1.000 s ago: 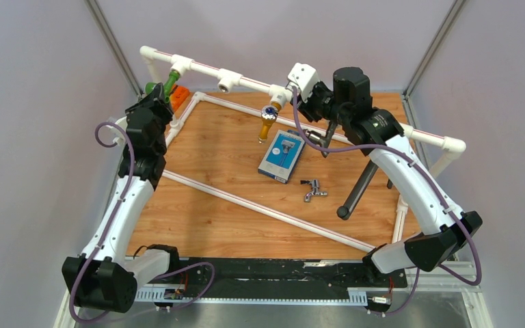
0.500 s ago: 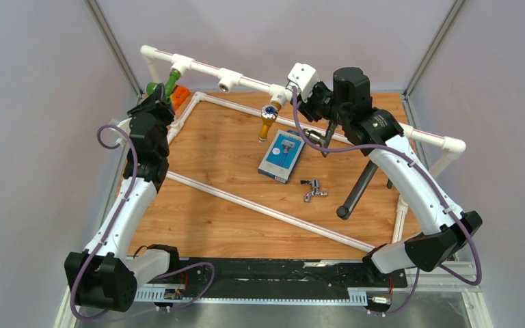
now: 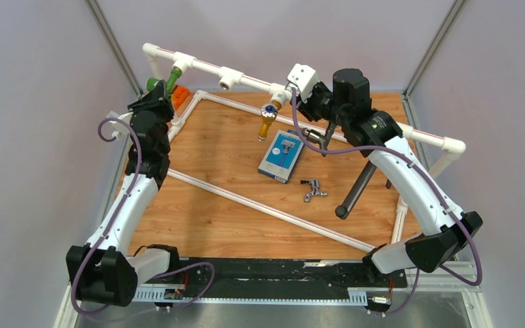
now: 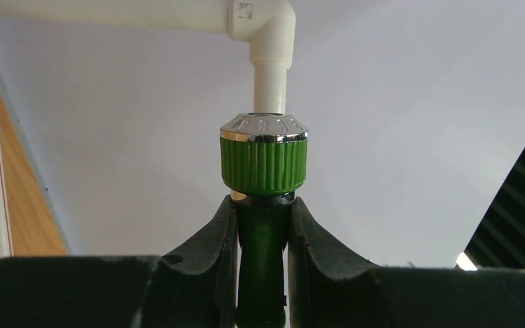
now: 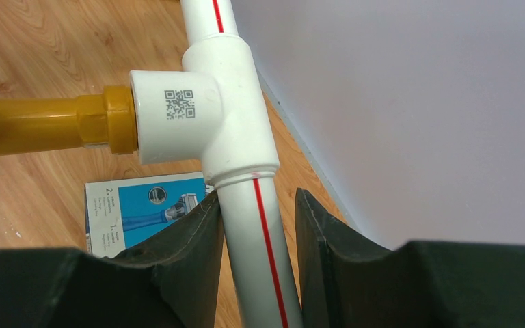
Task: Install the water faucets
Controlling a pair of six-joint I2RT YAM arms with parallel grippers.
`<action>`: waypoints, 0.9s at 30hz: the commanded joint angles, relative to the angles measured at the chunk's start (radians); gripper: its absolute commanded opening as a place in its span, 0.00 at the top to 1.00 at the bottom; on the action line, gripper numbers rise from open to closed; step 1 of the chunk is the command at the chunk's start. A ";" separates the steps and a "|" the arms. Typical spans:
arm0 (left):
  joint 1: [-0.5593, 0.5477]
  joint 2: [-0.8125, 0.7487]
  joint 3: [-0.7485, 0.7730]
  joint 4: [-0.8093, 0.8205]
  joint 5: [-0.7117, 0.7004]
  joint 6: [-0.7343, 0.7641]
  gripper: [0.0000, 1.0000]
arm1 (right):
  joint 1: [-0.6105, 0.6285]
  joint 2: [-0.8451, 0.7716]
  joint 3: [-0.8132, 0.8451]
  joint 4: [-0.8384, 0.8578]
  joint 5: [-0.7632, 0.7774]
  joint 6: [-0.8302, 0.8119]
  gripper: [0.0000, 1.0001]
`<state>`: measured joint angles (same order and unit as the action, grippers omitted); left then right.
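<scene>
In the left wrist view my left gripper (image 4: 263, 201) is shut on the dark green body of the green faucet (image 4: 264, 160), just below its ribbed collar and chrome ring. From above, that faucet (image 3: 169, 82) meets the left tee of the white pipe frame (image 3: 205, 68), with the left gripper (image 3: 158, 96) on it. A chrome faucet (image 3: 313, 189) lies loose on the wooden table. My right gripper (image 5: 256, 198) is shut on the white pipe (image 5: 260, 239) just below a tee; in the top view the right gripper (image 3: 298, 94) is at the top rail.
A yellow faucet (image 3: 267, 121) hangs from the tee beside the right gripper and also shows as a yellow faucet (image 5: 48, 123) in the right wrist view. A blue-and-white box (image 3: 281, 156) lies mid-table. A black post (image 3: 357, 193) leans at the right. A white pipe (image 3: 266, 208) crosses the table diagonally.
The left arm has shifted slightly right and its wrist has turned a little while still gripping the green faucet. The right arm has not moved.
</scene>
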<state>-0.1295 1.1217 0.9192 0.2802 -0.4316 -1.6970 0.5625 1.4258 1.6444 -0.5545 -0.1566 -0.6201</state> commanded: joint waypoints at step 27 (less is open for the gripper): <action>0.031 0.174 -0.106 0.355 0.270 0.568 1.00 | 0.129 -0.037 -0.063 -0.153 -0.153 0.160 1.00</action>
<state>-0.1081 1.2167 0.8627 0.6456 -0.3534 -1.2438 0.5770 1.4242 1.6287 -0.5159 -0.1215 -0.6304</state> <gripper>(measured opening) 0.311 0.411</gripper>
